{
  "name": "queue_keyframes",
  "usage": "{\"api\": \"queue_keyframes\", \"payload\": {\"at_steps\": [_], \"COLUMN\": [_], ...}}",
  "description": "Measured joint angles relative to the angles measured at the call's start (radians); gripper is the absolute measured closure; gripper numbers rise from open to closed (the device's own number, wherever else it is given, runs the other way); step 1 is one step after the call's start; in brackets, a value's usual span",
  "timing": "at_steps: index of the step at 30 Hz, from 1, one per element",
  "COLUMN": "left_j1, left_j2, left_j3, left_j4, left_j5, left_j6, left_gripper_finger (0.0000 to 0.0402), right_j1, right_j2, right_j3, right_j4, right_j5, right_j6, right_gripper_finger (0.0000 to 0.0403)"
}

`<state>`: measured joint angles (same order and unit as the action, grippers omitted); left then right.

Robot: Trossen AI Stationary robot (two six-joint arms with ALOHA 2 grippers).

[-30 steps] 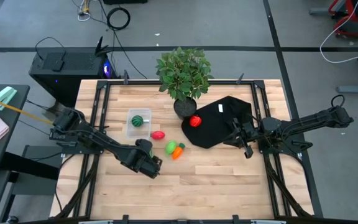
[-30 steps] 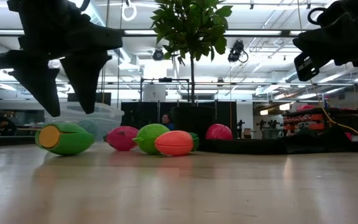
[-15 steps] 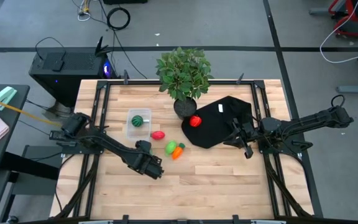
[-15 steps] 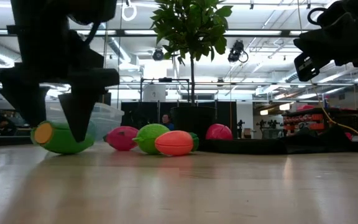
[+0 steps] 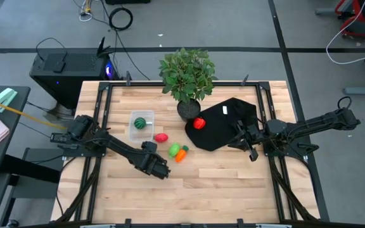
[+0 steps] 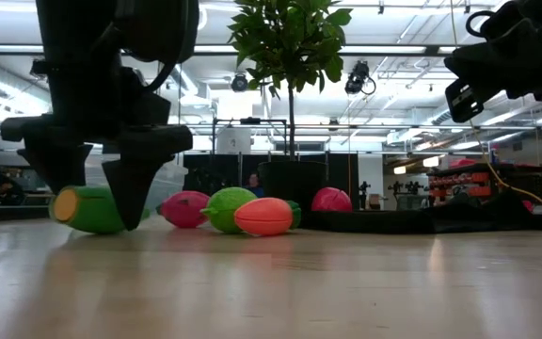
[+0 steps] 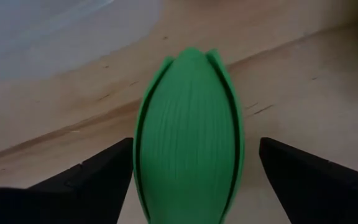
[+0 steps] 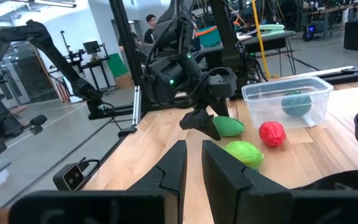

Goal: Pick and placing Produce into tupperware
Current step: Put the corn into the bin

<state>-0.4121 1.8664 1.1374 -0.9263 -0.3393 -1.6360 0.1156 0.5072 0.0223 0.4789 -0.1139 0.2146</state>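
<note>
Seen from above, the left gripper (image 5: 160, 170) has slid a little toward three o'clock since a second ago and now sits low over the bare wood at about five o'clock from the tupperware (image 5: 140, 125), which holds the dark green striped ball (image 5: 141, 122). The pink-red piece (image 5: 161, 137) and the orange-and-green piece (image 5: 180, 154) lie between tub and black cloth (image 5: 227, 130); the red round piece (image 5: 199, 123) rests on that cloth's edge, and open planks run toward six o'clock. At table height, the left gripper's fingers (image 6: 144, 179) have dropped to straddle the light green oblong piece (image 6: 90, 208), tips near the wood. The left wrist view shows that ribbed, smooth plastic body (image 7: 188, 134) between widely spread jaws, not yet clamped. The right gripper (image 8: 191, 165), nearly closed and empty, waits over the cloth.
</note>
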Motion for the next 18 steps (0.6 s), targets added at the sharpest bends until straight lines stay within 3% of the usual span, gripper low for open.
{"api": "queue_keyframes", "payload": {"at_steps": [18], "left_j1": [0.003], "left_j2": [0.000], "left_j3": [0.000], "left_j4": [0.017], "left_j5": [-0.006], "left_j6": [0.030], "left_gripper_finger": [0.0141], "right_j1": [0.000], "right_j2": [0.000], "right_j3": [0.000], "right_j4": [0.000], "right_j5": [0.000], "right_j6": [0.000], "right_gripper_finger": [0.0345]}}
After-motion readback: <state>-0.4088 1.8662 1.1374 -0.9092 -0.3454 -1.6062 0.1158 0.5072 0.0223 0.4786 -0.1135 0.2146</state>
